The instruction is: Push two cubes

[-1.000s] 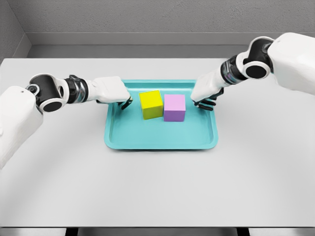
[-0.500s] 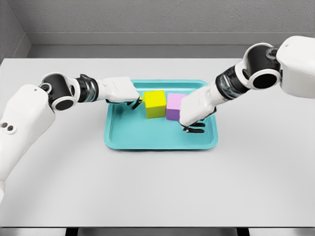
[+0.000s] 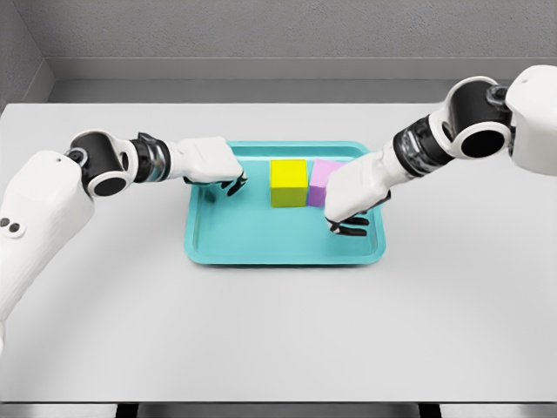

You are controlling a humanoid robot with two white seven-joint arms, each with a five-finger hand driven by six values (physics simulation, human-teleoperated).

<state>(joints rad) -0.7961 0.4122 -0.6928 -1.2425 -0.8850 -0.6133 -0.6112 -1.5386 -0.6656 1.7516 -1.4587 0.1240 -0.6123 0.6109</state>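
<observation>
A yellow cube (image 3: 289,182) and a purple cube (image 3: 320,178) stand side by side, touching, in the far half of a teal tray (image 3: 261,239). My left hand (image 3: 231,182) hovers over the tray's left part with fingers curled, a gap between it and the yellow cube. My right hand (image 3: 346,222) reaches over the tray's right side, fingers curled downward, and covers the purple cube's right and front part. Neither hand grasps anything.
The tray lies on a white table (image 3: 278,331). A grey wall runs along the table's far edge. Both white arms come in low over the table from either side.
The two cubes have slid right and farther back in the tray. My left hand has drawn back from the yellow cube. My right hand has shifted slightly right.
</observation>
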